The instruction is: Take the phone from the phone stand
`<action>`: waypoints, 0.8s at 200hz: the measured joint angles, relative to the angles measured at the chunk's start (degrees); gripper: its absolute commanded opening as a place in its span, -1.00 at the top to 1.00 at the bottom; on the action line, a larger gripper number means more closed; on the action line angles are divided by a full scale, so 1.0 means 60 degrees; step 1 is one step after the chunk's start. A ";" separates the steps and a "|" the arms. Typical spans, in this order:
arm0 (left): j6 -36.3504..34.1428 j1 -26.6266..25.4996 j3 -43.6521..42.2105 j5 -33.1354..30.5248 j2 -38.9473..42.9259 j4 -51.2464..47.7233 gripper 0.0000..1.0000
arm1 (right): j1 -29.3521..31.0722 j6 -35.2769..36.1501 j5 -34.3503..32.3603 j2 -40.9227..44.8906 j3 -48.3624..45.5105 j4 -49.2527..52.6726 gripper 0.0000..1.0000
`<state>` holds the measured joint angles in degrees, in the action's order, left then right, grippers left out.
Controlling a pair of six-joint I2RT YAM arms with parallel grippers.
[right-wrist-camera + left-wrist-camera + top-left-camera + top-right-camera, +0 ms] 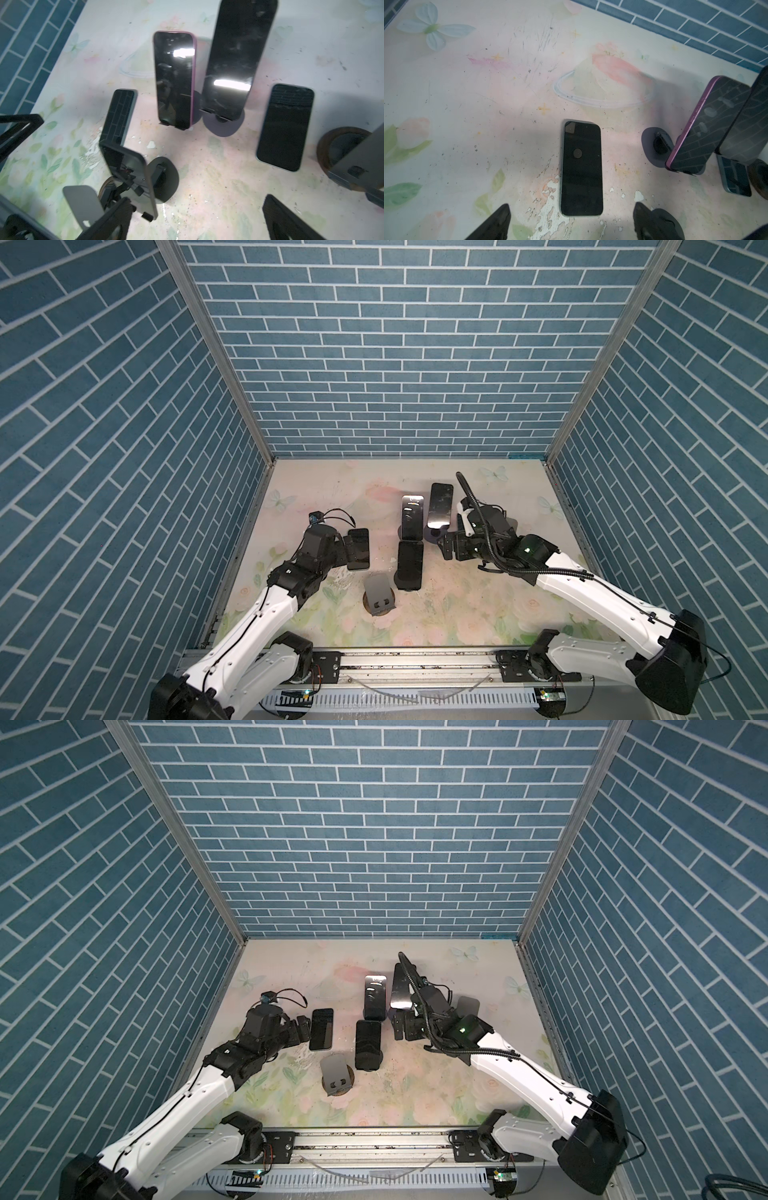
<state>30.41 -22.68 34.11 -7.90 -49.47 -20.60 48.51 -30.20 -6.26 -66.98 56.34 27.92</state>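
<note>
**A:** Both top views: where is the phone?
**B:** A flat phone (358,549) lies screen-up on the table (478,614), left of centre and just far-left of a bare stand (379,597). The left gripper (306,1031) sits just left of it. Three others are propped on stands: the near phone (409,564), the purple phone (411,514) and the tall phone (440,504). The right gripper (448,548) hovers just near of the tall phone's base.

**A:** Left wrist view?
**B:** The left gripper's fingers (500,220) are spread wide, either side of the flat phone's end. They touch nothing and hold nothing.

**A:** Right wrist view?
**B:** The right gripper is equally wide and empty. A second flat phone (285,127) appears to lie on the table beside a second bare stand (361,162). The arm hides this phone in the top views.

**A:** Progress?
**B:** Removal looks complete for the flat phones. Three phones are seated on stands, if the task covers them too.
</note>
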 measured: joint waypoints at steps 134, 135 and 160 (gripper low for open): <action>0.0463 0.0007 -0.0943 -0.1836 0.4630 -0.1526 -0.98 | 0.4062 0.0182 -0.1060 -0.4594 0.3202 -0.0025 -0.98; 0.0459 0.0007 -0.0947 -0.1843 0.4663 -0.1545 -0.98 | 0.4087 0.0182 -0.1060 -0.4630 0.3217 -0.0025 -0.98; 0.0521 0.0007 -0.0951 -0.2000 0.5074 -0.2051 -0.98 | 0.4375 0.0171 -0.1060 -0.5144 0.3519 0.0051 -0.98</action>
<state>33.54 -22.63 28.40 -19.90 -19.03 -32.91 74.76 -29.17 -12.62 -97.84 77.45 28.23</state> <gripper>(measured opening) 0.991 0.989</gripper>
